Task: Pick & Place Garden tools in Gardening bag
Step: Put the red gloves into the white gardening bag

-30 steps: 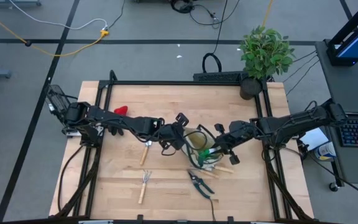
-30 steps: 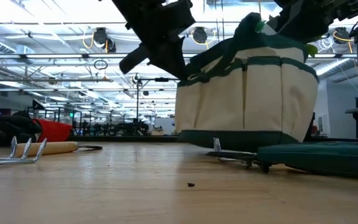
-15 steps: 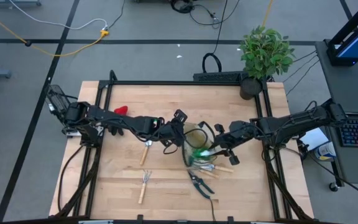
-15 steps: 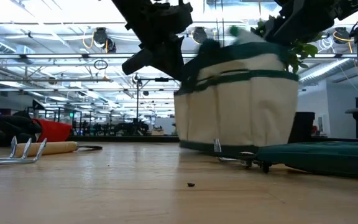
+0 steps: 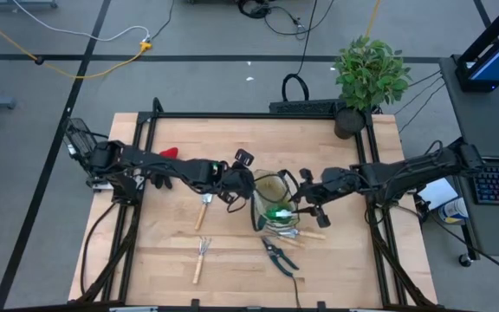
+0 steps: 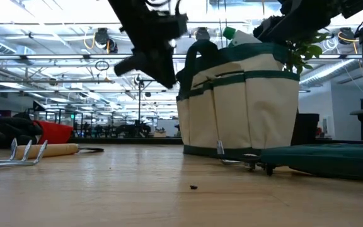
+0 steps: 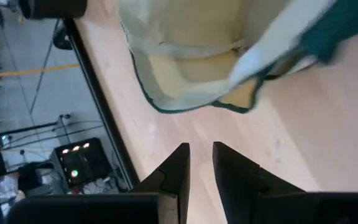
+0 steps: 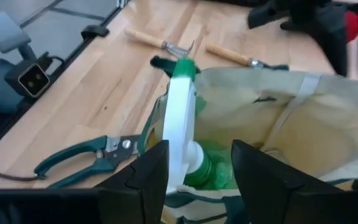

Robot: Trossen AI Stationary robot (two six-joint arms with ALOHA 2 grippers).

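The light wooden table is carrying everything, with a black frame round its edge. The leafy green potted plant is sitting at the far right corner.

The round beige fabric gardening bag with dark green trim is standing upright mid-table, between the two arms; in the low view it is sitting flat on the wood with its outer pockets facing the camera. A white-and-green spray bottle is sticking up inside the bag, leaning on the rim, with green items under it.

The left gripper is hovering just beside the bag's left rim. The left wrist view is showing its fingers slightly parted with only bare wood between them, holding nothing; the bag's edge is lying just ahead of them.

The right gripper is sitting at the bag's right rim. Its fingers are standing well apart over the bag mouth, gripping nothing; the bottle is showing in the gap beyond them.

The green-handled pruning shears are lying flat on the table, in front of the bag. The wooden-handled metal fork is lying front-left, well apart from the bag. The wooden-handled metal trowel is lying just left of the bag, under the left arm. Another wooden-handled tool is poking out from the bag's right base. The small red item is sitting far left by the left arm.
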